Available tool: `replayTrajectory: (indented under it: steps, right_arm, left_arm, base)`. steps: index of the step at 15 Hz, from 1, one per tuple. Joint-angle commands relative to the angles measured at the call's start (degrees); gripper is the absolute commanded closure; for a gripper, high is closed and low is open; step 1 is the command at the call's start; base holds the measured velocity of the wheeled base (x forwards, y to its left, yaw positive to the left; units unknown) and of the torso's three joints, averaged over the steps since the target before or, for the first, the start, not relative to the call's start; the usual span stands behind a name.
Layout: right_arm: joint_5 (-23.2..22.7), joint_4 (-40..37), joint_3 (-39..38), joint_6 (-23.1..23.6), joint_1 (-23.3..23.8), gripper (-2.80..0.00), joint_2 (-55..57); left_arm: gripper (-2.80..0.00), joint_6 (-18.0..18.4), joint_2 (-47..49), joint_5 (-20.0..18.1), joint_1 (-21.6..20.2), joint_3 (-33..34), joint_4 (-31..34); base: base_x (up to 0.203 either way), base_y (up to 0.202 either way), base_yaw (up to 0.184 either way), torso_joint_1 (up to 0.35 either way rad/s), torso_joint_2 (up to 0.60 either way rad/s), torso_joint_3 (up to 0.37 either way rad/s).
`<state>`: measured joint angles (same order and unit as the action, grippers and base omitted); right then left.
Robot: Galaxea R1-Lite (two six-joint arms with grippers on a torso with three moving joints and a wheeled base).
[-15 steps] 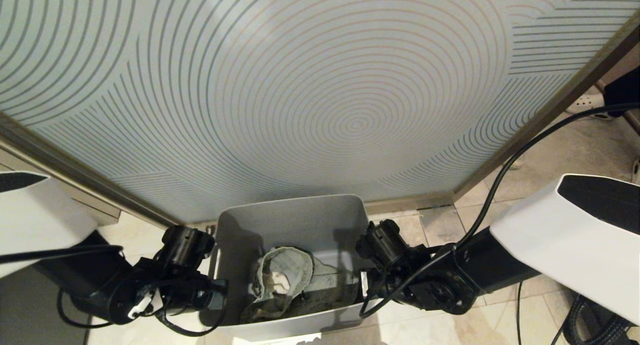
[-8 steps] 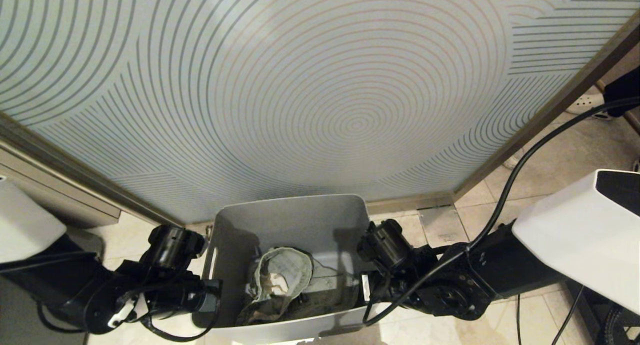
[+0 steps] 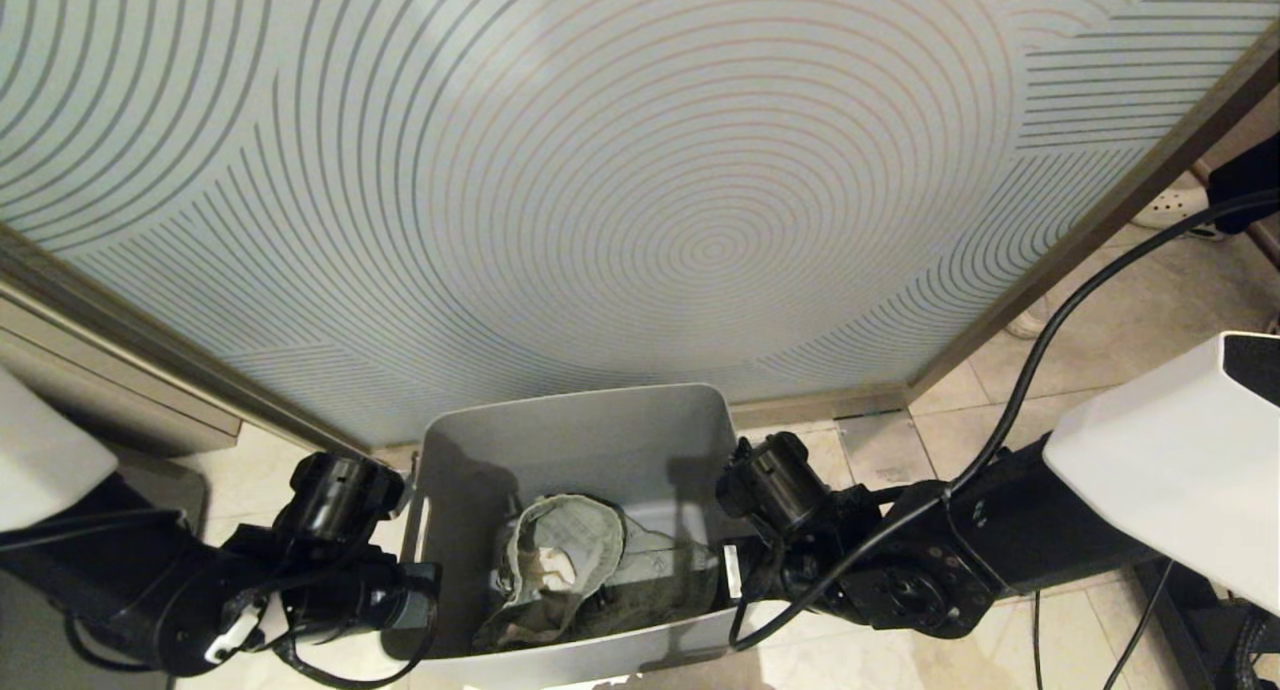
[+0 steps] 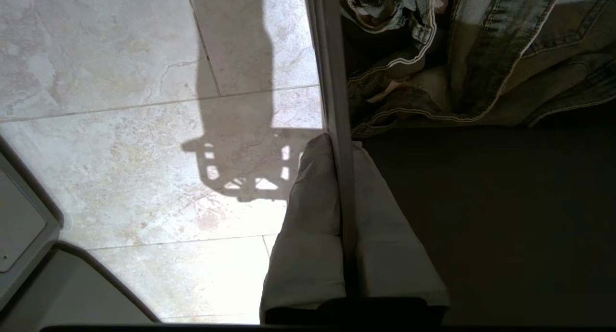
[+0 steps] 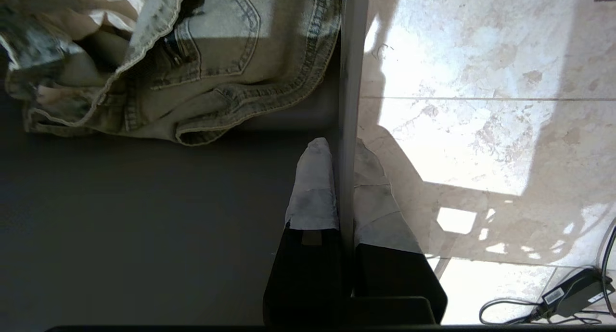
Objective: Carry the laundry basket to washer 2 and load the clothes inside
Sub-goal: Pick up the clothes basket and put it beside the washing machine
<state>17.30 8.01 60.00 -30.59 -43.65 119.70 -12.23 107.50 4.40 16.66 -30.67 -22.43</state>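
Since a second ago the arms have risen a little, and the laundry basket (image 3: pixel 570 440) has come up slightly with them. The left gripper (image 4: pixel 342 151) is clamped on the rim of the basket's left short wall, one finger inside, one outside. The right gripper (image 5: pixel 340 154) pinches the right short wall the same way. The clothes (image 3: pixel 580 570) lie bunched on the basket's floor toward the near wall. The basket hangs over the tiled floor (image 4: pixel 120 82), close in front of a frosted panel (image 3: pixel 640 170) with ring-patterned lines.
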Motion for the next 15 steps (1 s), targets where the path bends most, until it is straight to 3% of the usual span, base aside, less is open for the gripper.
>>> replayTrajectory:
  steps: [1,15]
  right_arm:
    - [0.10,0.08,-0.15,-0.18,-0.03,0.00,-0.52]
    - [0.63,0.08,-1.72,1.06,-0.90,0.00,-2.10]
  left_arm:
    - [0.00,0.01,-0.17,0.08,0.03,0.09,-0.16]
    - [0.00,0.10,-2.56,0.17,0.47,2.11,-0.07]
  base:
    - [0.000,0.000,0.000,0.000,0.00,0.000]
    - [0.000,0.000,0.000,0.000,0.00,0.000]
